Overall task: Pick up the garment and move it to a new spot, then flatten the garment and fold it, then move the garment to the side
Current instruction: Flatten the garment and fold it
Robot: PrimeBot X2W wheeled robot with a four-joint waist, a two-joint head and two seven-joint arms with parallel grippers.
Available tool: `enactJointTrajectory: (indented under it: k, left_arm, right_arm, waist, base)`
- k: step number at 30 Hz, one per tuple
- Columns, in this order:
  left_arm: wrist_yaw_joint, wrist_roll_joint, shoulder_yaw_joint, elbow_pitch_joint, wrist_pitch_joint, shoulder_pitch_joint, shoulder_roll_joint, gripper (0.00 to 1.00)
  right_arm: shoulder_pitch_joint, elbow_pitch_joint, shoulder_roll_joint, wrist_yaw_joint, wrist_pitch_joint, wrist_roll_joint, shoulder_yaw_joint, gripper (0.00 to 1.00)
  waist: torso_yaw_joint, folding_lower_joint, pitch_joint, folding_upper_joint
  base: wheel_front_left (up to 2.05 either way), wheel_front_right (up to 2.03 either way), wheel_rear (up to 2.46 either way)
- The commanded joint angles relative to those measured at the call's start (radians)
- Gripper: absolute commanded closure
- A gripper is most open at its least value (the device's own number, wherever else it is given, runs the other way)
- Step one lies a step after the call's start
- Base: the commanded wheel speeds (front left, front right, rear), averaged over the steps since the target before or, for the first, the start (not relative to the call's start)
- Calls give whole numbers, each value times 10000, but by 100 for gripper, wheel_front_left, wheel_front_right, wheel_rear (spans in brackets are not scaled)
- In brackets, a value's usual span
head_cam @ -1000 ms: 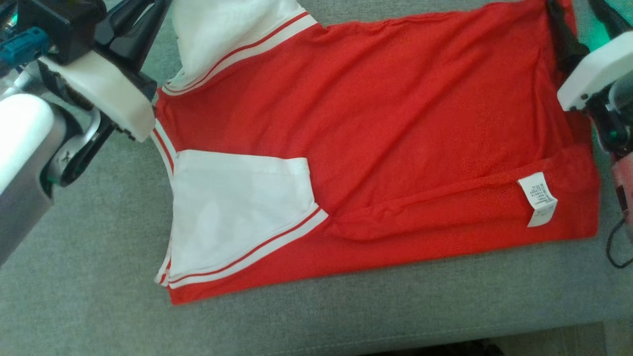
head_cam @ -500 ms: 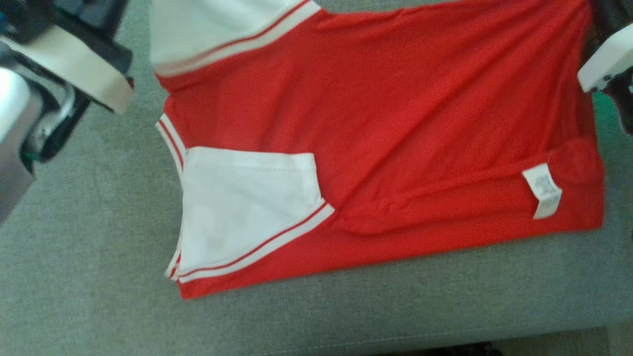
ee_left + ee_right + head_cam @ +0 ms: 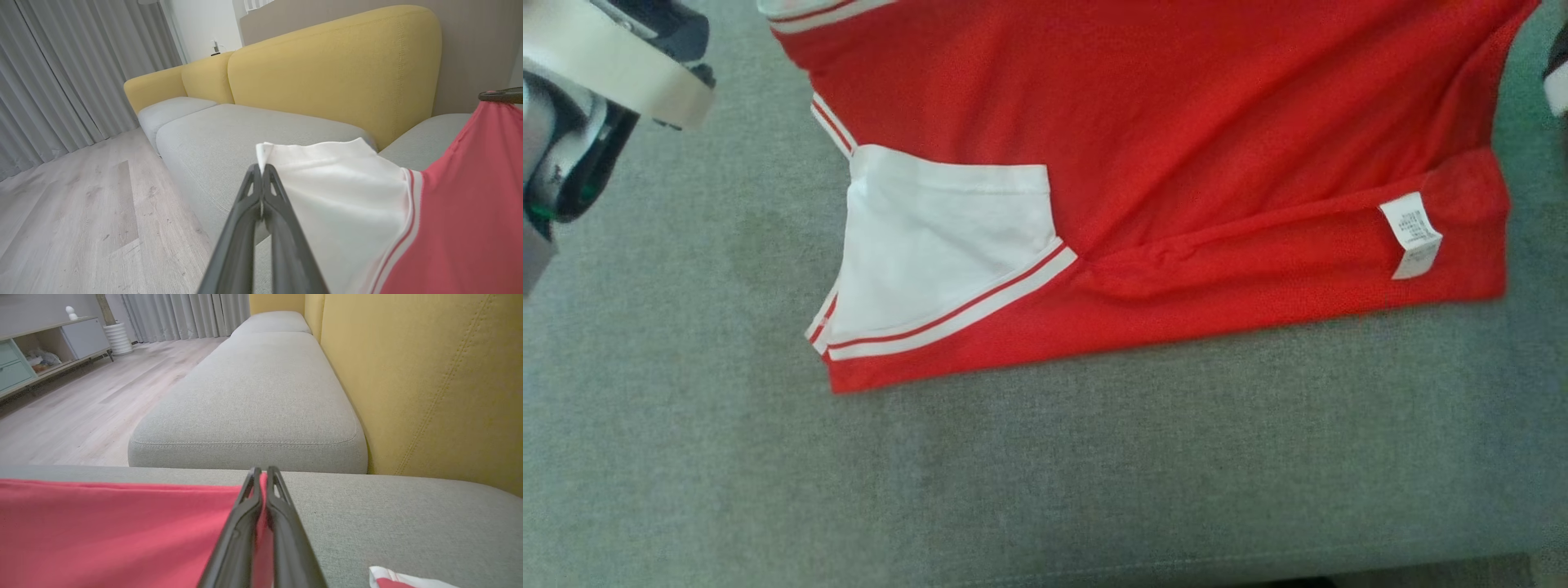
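Jaws tight on opposite garment [image 3: 1176,122] ends

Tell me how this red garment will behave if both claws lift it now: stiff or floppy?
Probably floppy: the garment wrinkles and folds over itself near its label, so the middle should sag between grips. Likely light: the left claw pinches just a sleeve corner, the right claw a thin red edge. It may drag on the textured sofa seat.

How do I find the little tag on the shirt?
On the grey sofa cushion lies a red garment. Near its right end, by the robot-side edge, sits the label: a small white printed rectangle, far smaller than the white sleeve.
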Motion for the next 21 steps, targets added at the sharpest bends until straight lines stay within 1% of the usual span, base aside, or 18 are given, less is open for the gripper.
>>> enactJointTrajectory:
  k: [1,3,6,12,18,21]
  left_arm:
    - [-19,-74,549,-240,-85,-133,444,100]
    - [-22,-171,409,-498,-57,272,560,100]
    - [87,-389,226,-1060,-90,1056,787,100]
    - [805,-608,-62,-2346,-224,2660,1462,100]
    - [1443,-738,-461,-3327,-319,3967,1781,100]
    - [1620,-801,-641,-3472,-389,4430,1803,100]
  right_arm:
    - [373,-324,-334,-7,-121,69,35,100]
    - [771,-647,-480,-7,-161,129,65,100]
    - [1506,-1124,-760,-7,-205,205,62,100]
    - [3027,-1756,-1099,-7,-374,239,-384,100]
    - [4414,-2205,-1040,-7,-366,65,-1069,100]
    - [5056,-2409,-876,-7,-309,-58,-1372,100]
  waist:
    - [33,1,-92,0]
    - [76,1,-184,0]
    - [160,1,-284,0]
    - [345,1,-427,0]
    - [478,1,-510,0]
    - [512,1,-539,0]
  base:
    - [0,0,0]
    - [0,0,0]
    - [0,0,0]
    - [0,0,0]
    - [0,0,0]
    - [0,0,0]
